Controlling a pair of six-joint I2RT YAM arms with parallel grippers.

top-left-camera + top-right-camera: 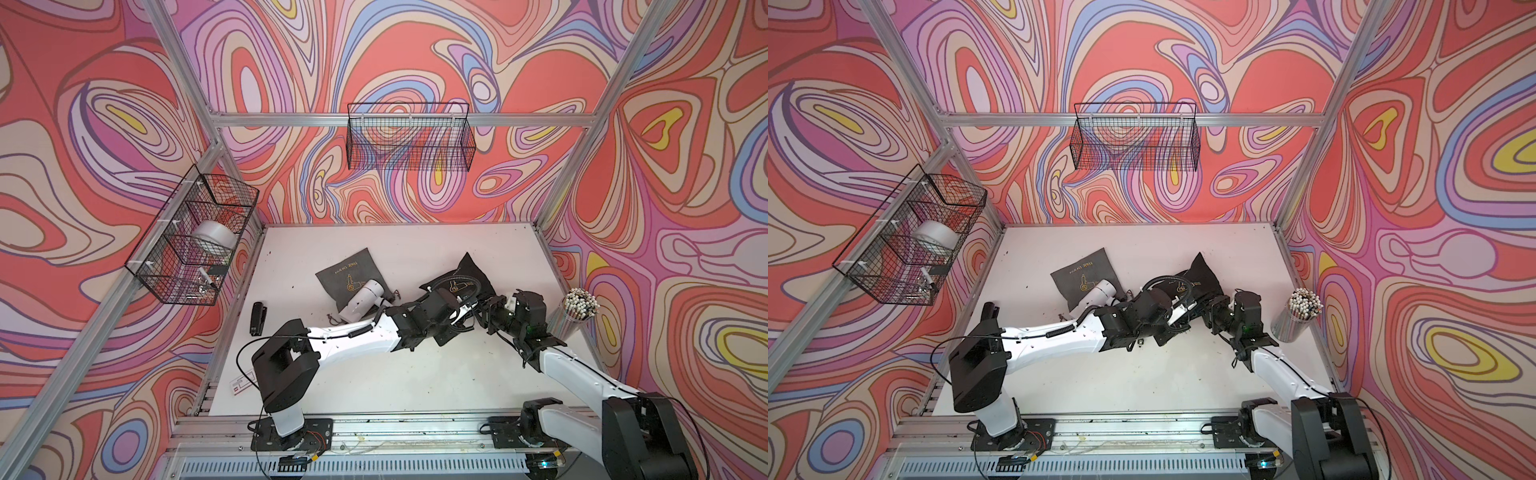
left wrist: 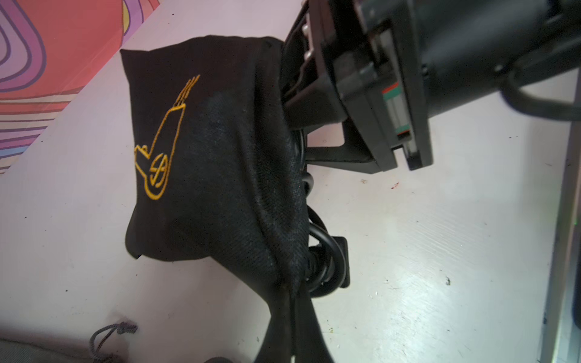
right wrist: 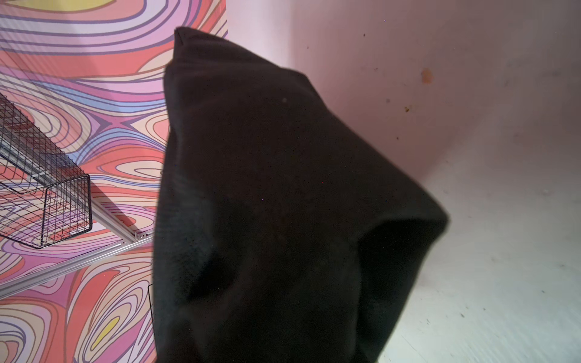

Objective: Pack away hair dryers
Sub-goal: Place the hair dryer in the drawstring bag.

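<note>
The white hair dryer [image 1: 365, 297] lies on a flat grey pouch [image 1: 347, 272], also in a top view [image 1: 1100, 293]. A bulging black pouch [image 2: 213, 151] with gold print lies to its right [image 1: 467, 270]. A coiled black cord [image 2: 323, 267] sticks out of its mouth; the dark dryer itself is hidden. My left gripper [image 2: 292, 292] is shut on the pouch's mouth edge [image 1: 471, 307]. My right gripper [image 2: 309, 132] is at the same mouth, jaws apart, one finger behind the fabric [image 1: 485, 309]. In the right wrist view the black pouch [image 3: 283, 188] covers the jaws.
A black stapler [image 1: 258, 318] lies at the table's left. A clear cup of pencils [image 1: 575, 311] stands close behind the right wrist. A wire basket [image 1: 409, 141] hangs on the back wall, another [image 1: 195, 237] with a tape roll on the left wall.
</note>
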